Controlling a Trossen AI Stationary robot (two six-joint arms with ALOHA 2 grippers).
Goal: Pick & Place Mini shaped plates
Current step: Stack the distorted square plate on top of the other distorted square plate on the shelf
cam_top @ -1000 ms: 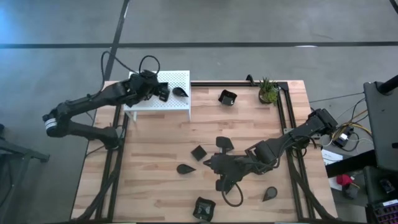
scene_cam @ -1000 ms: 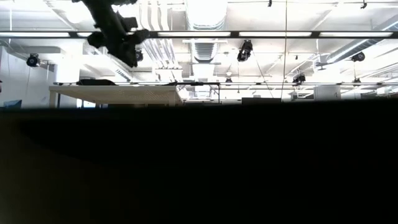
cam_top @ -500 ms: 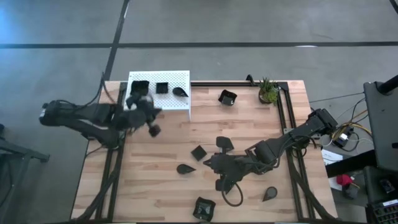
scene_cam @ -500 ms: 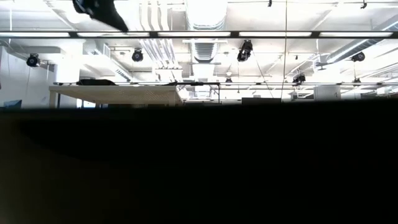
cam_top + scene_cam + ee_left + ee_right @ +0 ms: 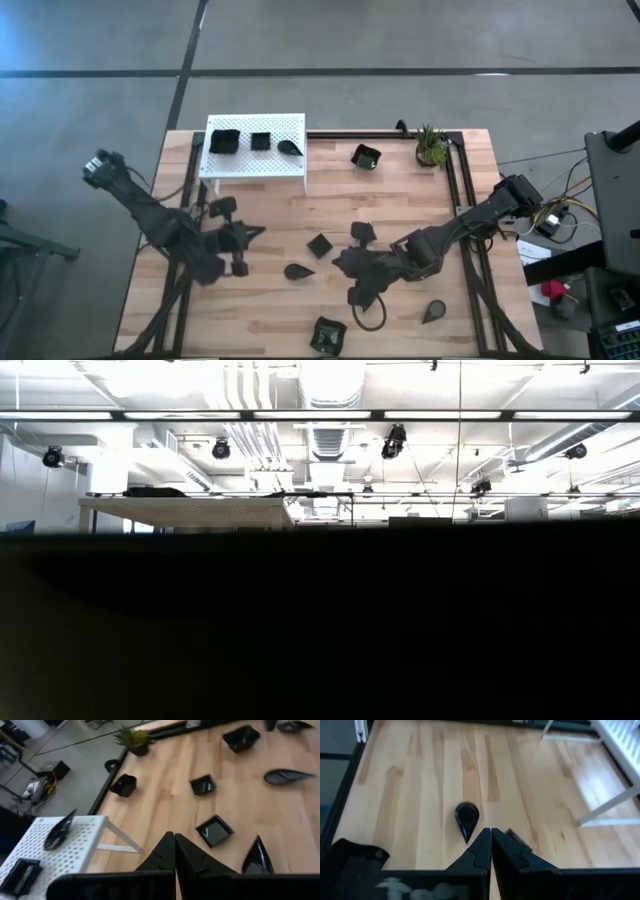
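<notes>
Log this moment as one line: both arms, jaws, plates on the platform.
left gripper: jaws shut, empty, over table left | right gripper: jaws shut, empty, mid-table | white platform: three plates | rest on table

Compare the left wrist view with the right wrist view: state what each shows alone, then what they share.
Only the left wrist view shows the potted plant and the top of the white platform carrying a teardrop plate.

Only the right wrist view shows legs at both ends of the white platform.

Both show the wooden table, part of the platform, and that arm's own fingers closed together, as on the left end effector.
</notes>
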